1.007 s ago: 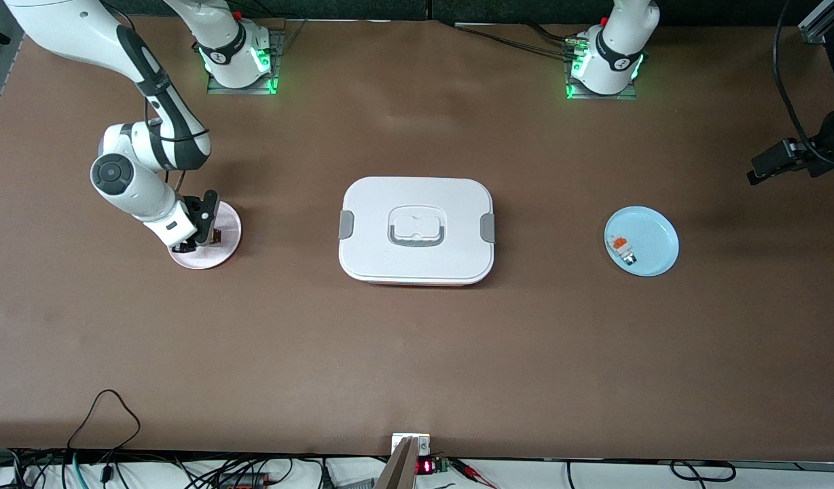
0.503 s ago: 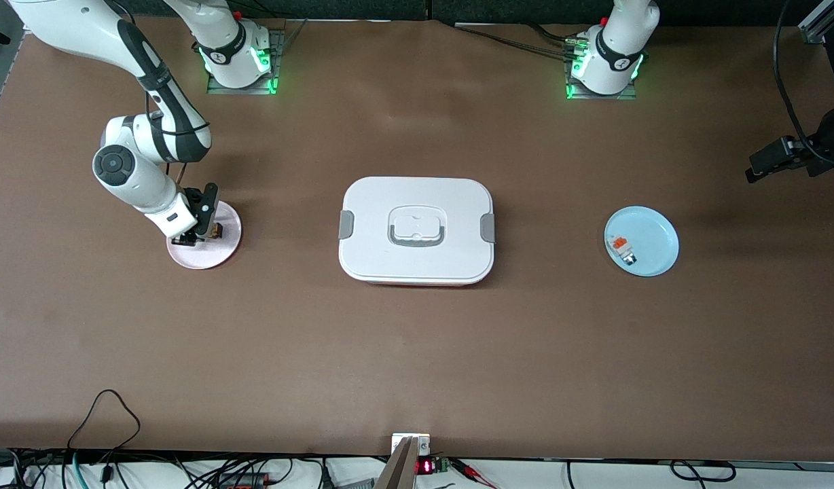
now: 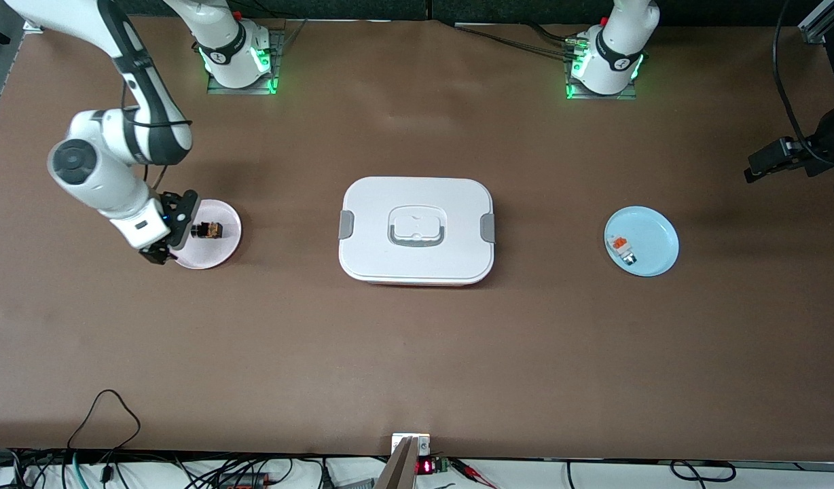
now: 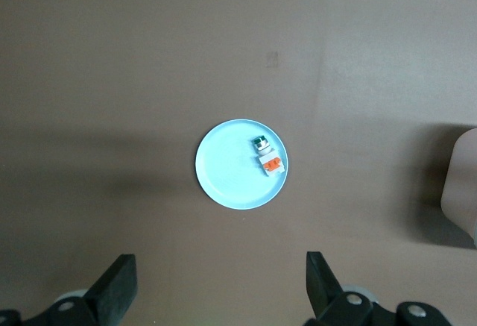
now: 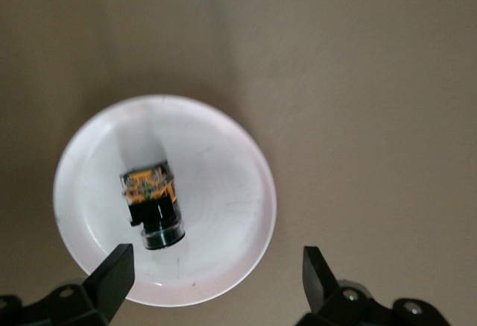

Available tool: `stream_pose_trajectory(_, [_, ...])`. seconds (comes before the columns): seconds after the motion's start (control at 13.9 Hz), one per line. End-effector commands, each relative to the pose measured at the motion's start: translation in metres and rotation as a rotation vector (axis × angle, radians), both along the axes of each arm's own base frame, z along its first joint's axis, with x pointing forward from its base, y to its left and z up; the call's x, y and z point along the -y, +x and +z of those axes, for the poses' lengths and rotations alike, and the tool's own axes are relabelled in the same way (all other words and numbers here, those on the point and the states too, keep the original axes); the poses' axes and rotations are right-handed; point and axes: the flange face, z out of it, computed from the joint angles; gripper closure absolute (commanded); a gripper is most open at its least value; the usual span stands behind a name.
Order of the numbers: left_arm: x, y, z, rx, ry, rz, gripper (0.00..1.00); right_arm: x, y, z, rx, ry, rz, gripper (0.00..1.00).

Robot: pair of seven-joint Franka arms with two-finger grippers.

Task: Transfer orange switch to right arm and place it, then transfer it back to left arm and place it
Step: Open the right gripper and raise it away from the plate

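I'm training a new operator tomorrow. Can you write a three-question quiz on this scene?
1. True or false: the orange switch lies on the pink plate.
2. What stands between the two plates? A) a bowl B) the box C) a cup
3. Fill in: the right gripper, by the pink plate's edge, has its jaws ____.

Key: 1 false; 2 B; 3 open. The left gripper waits open, high above the blue plate.
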Motion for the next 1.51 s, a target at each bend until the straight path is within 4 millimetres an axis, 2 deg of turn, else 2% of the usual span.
stream_pose_trajectory(0.0, [-0.002, 0.002, 0.005, -0.004, -0.002, -0.016, 0.0, -0.016, 0.031, 0.058, -0.028, 0.073, -0.097, 0.0])
stream_pose_trajectory(0.14, [-0.002, 0.002, 0.006, 0.0, -0.001, -0.007, 0.0, -0.018, 0.04, 0.088, -0.05, 0.126, -0.178, 0.0])
stream_pose_trajectory(0.36, [-0.001, 0.002, 0.007, 0.004, 0.003, 0.044, 0.0, -0.023, 0.04, 0.129, -0.138, 0.211, -0.483, 0.0])
stream_pose_trajectory(0.79, [-0.002, 0.003, 0.006, 0.002, 0.005, 0.067, 0.0, -0.026, 0.025, 0.212, -0.291, 0.048, -1.286, 0.0])
stream_pose_trajectory(0.86, [-0.003, 0.003, 0.006, 0.004, 0.006, 0.067, 0.0, -0.033, 0.021, 0.227, -0.281, -0.006, -1.333, 0.0])
stream_pose_trajectory(1.01, [-0.004, 0.003, 0.006, 0.004, 0.006, 0.067, 0.0, -0.037, 0.016, 0.239, -0.159, -0.138, -1.312, 0.0])
stream_pose_trajectory(1.08, [-0.005, 0.003, 0.007, 0.005, 0.005, 0.071, 0.0, -0.031, 0.015, 0.247, -0.07, -0.212, -1.294, 0.0])
stream_pose_trajectory(1.22, [-0.005, 0.002, 0.008, 0.005, 0.006, 0.075, 0.0, -0.012, 0.013, 0.259, -0.016, -0.244, -1.317, 0.0])
stream_pose_trajectory(1.29, [-0.005, 0.002, 0.006, 0.002, 0.005, 0.073, 0.0, 0.012, 0.011, 0.265, -0.016, -0.225, -1.37, 0.0])
stream_pose_trajectory(1.44, [-0.004, 0.004, 0.005, 0.002, 0.003, 0.07, 0.0, 0.047, 0.004, 0.278, -0.101, -0.081, -1.444, 0.0])
